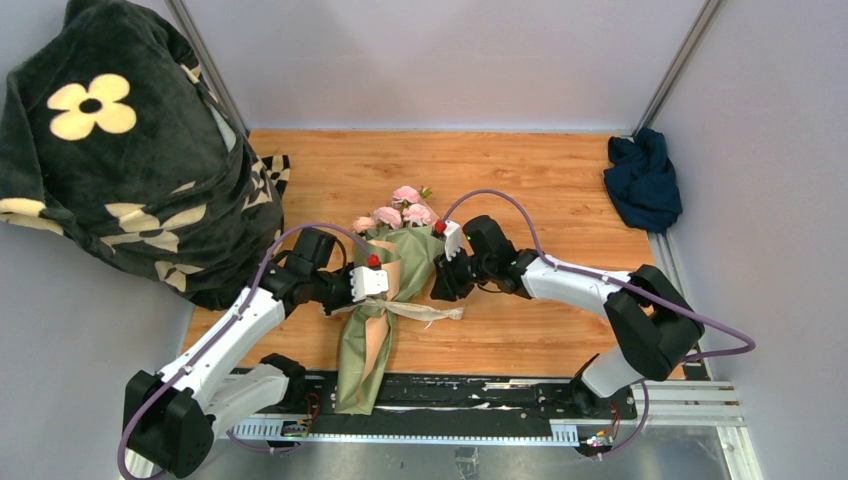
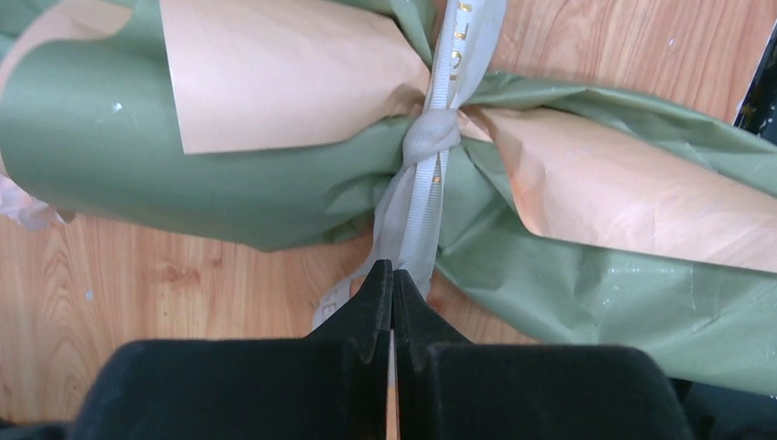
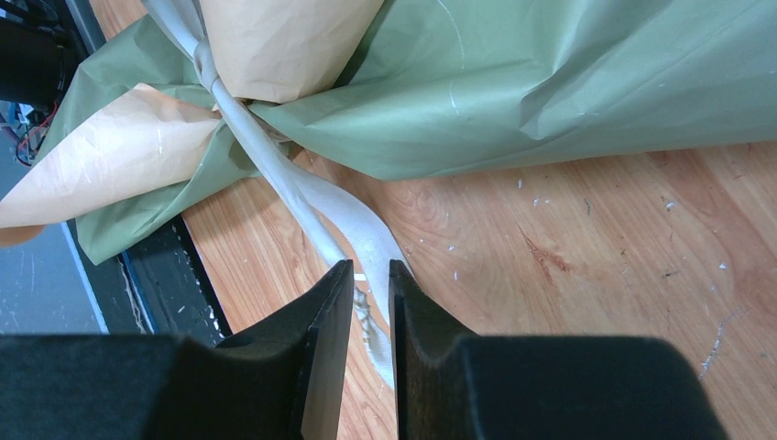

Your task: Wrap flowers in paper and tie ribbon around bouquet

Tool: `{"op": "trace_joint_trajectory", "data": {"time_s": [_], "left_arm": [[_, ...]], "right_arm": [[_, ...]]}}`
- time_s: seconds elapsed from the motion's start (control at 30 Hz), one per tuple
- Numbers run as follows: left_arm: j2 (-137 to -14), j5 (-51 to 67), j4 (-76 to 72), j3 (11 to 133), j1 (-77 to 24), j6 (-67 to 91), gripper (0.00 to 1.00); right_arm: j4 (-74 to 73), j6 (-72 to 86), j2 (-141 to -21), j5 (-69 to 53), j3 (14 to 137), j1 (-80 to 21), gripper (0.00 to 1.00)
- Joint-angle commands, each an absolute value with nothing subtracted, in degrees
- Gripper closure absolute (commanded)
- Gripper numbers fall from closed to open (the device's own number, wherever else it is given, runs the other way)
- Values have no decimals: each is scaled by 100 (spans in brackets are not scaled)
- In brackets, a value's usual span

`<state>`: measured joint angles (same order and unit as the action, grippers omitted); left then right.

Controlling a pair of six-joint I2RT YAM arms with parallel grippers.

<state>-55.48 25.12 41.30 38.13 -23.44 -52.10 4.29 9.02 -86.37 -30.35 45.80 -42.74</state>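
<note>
A: Location of bouquet (image 1: 372, 325)?

B: Flat on table (image 1: 540, 180), centre of top view. Head of flowers (image 1: 400, 210) toward upper centre, tail of paper (image 1: 355, 378) toward bottom edge. Waist already tied with ribbon (image 2: 423, 197), with knot (image 2: 431, 136) on the pinched neck.

A: State of left end effector (image 2: 392, 271)?

B: Pressed together on one ribbon tail just below the knot, centre of left wrist view.

A: And right end effector (image 3: 369, 271)?

B: Slightly spread above the other tail, lower centre of right wrist view. Not yet gripped.

A: Step in hand?

B: Probably snugging the knot. Take the right grip first. Then pull both tails outward, low and level with the table, opposite and even. Avoid lifting: risks dragging the cone or tearing thin paper at the neck. Stop at first sign of fresh crumpling.
</note>
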Motion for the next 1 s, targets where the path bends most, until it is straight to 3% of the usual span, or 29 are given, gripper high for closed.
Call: {"op": "trace_joint_trajectory", "data": {"time_s": [0.0,0.17,0.3,0.4,0.43,0.73,0.97], "left_arm": [[-5491,2225,4569,4025,-2364,-5210,100],[-5395,2219,4996,4103,-2364,-5483,100],[-5165,1781,6328,4033,-2295,-6884,100],[-4900,1423,7021,3771,-2294,-7888,100],[-4836,1337,7099,3676,-2294,-8084,100],[-5108,494,7122,3233,-2294,-9066,100],[-5225,303,7216,3011,-2294,-9505,100]], "right_arm": [[201,631,-8511,-3026,4580,-4324,73],[217,657,-8451,-3049,4496,-4321,73],[183,432,-8411,-3490,4458,-4324,67],[233,177,-8362,-3884,4479,-4345,38],[331,97,-8330,-3976,4456,-4367,33],[1510,-1366,-8296,-3518,3829,-4722,29],[2369,-2137,-8775,-2139,3480,-5704,27]]}}
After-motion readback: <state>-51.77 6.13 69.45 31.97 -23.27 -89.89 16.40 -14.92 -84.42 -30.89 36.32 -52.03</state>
